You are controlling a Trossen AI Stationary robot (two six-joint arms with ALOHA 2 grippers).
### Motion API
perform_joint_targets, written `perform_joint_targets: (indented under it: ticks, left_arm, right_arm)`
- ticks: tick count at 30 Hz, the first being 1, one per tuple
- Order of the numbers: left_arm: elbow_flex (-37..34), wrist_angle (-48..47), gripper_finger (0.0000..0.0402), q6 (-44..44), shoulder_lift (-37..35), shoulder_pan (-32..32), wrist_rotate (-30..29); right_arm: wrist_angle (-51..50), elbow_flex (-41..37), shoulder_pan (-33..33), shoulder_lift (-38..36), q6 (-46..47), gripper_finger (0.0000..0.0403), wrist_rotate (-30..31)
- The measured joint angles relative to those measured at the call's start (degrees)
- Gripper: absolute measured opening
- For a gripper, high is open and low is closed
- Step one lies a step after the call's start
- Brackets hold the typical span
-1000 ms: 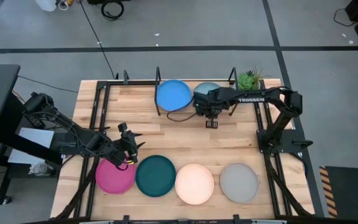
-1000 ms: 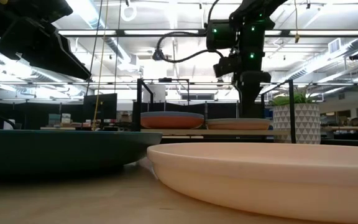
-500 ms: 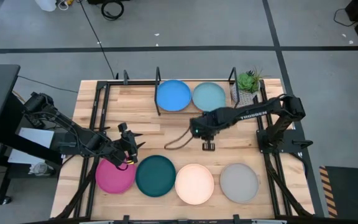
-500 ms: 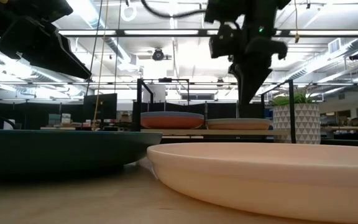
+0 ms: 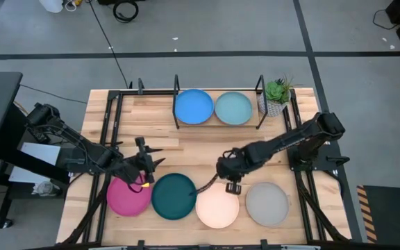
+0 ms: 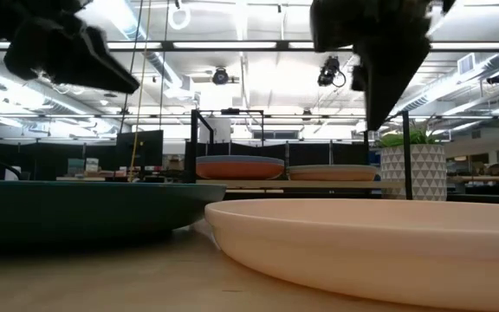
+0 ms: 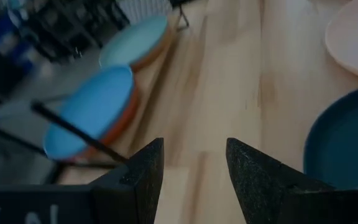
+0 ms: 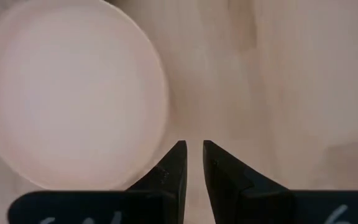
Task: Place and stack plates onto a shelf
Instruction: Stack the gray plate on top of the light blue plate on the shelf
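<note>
On the shelf (image 5: 259, 94) at the table's far edge the blue plate (image 5: 194, 107) lies on the orange one and the light blue plate (image 5: 233, 108) on the tan one. The magenta (image 5: 125, 199), dark teal (image 5: 174, 196), cream (image 5: 217, 207) and grey (image 5: 267, 203) plates lie flat in a row along the near edge. My left gripper (image 5: 151, 162) hangs open over the wood just beyond the magenta plate. My right gripper (image 5: 232, 186) hovers over the cream plate's far rim (image 8: 148, 93), its fingers a narrow gap apart (image 8: 194, 149).
A small green plant in a white pot (image 5: 278, 92) stands right of the shelf. Bare wood lies between the shelf and the near row of plates. A black cable (image 5: 201, 186) trails from the right arm over the dark teal and cream plates.
My right gripper has drawn back from the shelf toward the table's near edge and now stands over the cream plate's far rim. The light blue plate stays on the shelf. My left gripper has shifted slightly.
</note>
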Motion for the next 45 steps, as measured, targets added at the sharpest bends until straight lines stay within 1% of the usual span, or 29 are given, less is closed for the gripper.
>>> perform_joint_targets:
  ticks: [5, 9, 15, 19, 21, 23, 25, 26, 30, 33, 35, 40, 45]
  left_arm:
    - [0.00, 8.56, 0.0180, 11.72, 0.00, 1.96, 0.05]
    - [0.00, 13.63, 0.0180, 17.59, 0.00, 4.58, 1.08]
    - [0.00, 20.57, 0.0180, 24.54, 0.00, 10.05, 10.92]
    - [0.00, 24.59, 0.0180, 25.59, 0.00, 14.43, 18.61]
    - [0.00, 26.15, 0.0180, 25.70, 0.00, 16.55, 22.20]
    - [0.00, 27.15, 0.0180, 26.29, 0.00, 18.63, 25.11]
    - [0.00, 28.57, 0.0180, 26.90, 0.00, 20.28, 26.34]
    - [0.00, 29.22, 0.0180, 27.20, 0.00, 21.03, 26.45]
    - [0.00, 31.13, 0.0180, 28.67, 0.00, 23.18, 26.60]
    - [0.00, 31.53, 0.0180, 29.76, 0.00, 24.24, 26.65]
    - [0.00, 31.55, 0.0180, 30.00, 0.00, 24.79, 26.69]
    - [0.00, 31.49, 0.0180, 30.21, 0.00, 26.12, 28.99]
    - [0.00, 31.48, 0.0180, 30.19, 0.00, 27.51, 31.76]
  right_arm:
    - [0.41, 0.00, 5.77, 0.02, 15.04, 0.0059, 0.15]
    - [0.41, 0.00, 10.63, 0.04, 26.01, 0.0059, 0.35]
    - [0.88, 0.00, 18.13, 0.07, 41.26, 0.0063, 4.59]
    - [1.03, 0.07, 22.23, 1.35, 50.43, 0.0071, 7.30]
    - [1.57, 0.07, 23.65, 3.79, 53.36, 0.0076, 6.24]
    - [3.20, 0.04, 24.62, 7.00, 55.17, 0.0081, 2.46]
    - [5.08, 0.39, 25.18, 10.01, 56.10, 0.0086, -2.16]
    - [5.47, 0.94, 25.34, 11.29, 56.63, 0.0089, -3.18]
    - [5.14, 3.51, 26.00, 14.26, 58.16, 0.0099, -3.29]
    - [4.53, 4.15, 26.19, 14.19, 59.96, 0.0103, -0.97]
    - [2.13, 4.84, 26.31, 14.01, 61.38, 0.0104, -0.46]
    - [-2.50, 5.39, 27.65, 14.10, 64.68, 0.0105, -2.77]
    - [-2.41, 5.22, 29.11, 14.10, 67.75, 0.0105, -3.40]
